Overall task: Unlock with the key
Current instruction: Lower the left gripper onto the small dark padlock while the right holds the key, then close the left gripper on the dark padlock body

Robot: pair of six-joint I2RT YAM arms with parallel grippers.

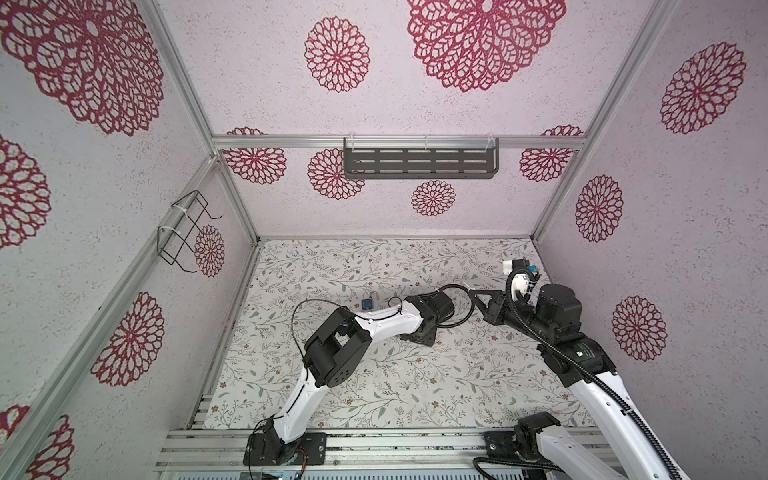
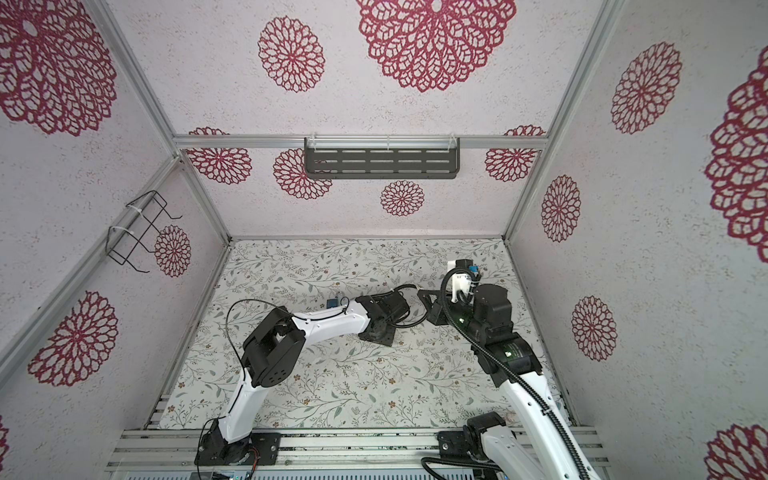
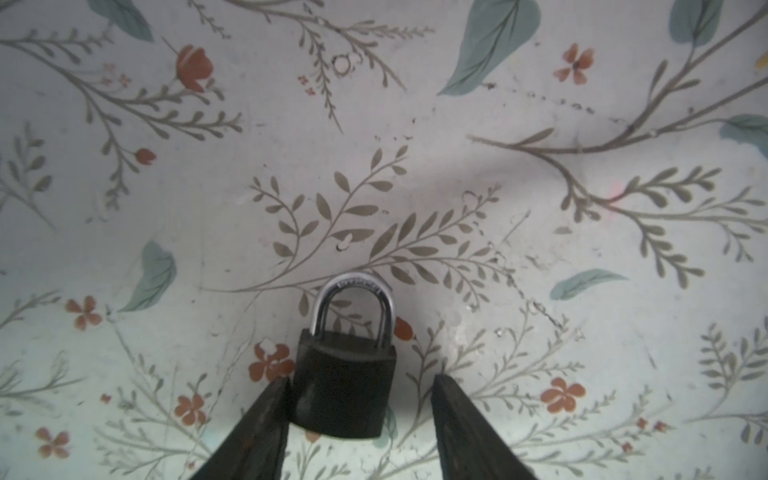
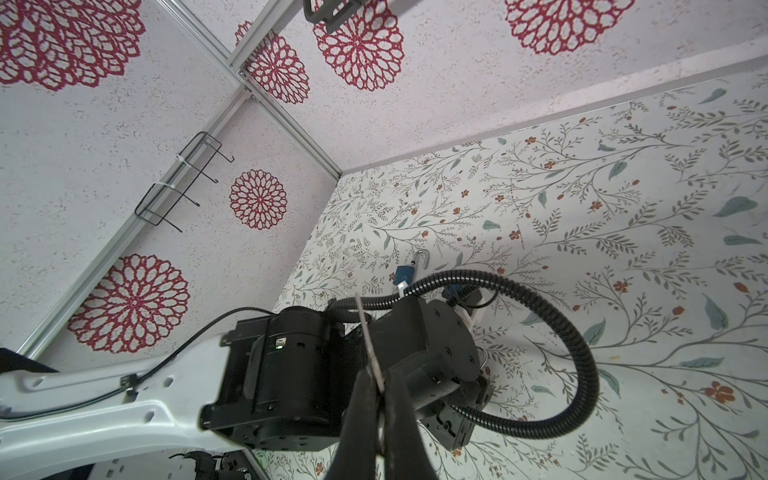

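— Straddling the dark padlock (image 3: 343, 399) on the desk (image 3: 582, 104), the left pincer (image 3: 361, 380) stands spread; shackle (image 3: 353, 286) shut.
— And the key (image 4: 369, 332)?
— Probably that thin blade the right pincer (image 4: 379, 384) pinches, clear of the padlock. Gripping, inserting and turning all remain.

Nothing readable; engraving on the padlock shackle (image 3: 358, 286) is blurred.

Both top views look down from high, nearly same scene; left wrist cam close above table (image 3: 415, 166), right wrist cam sideways.
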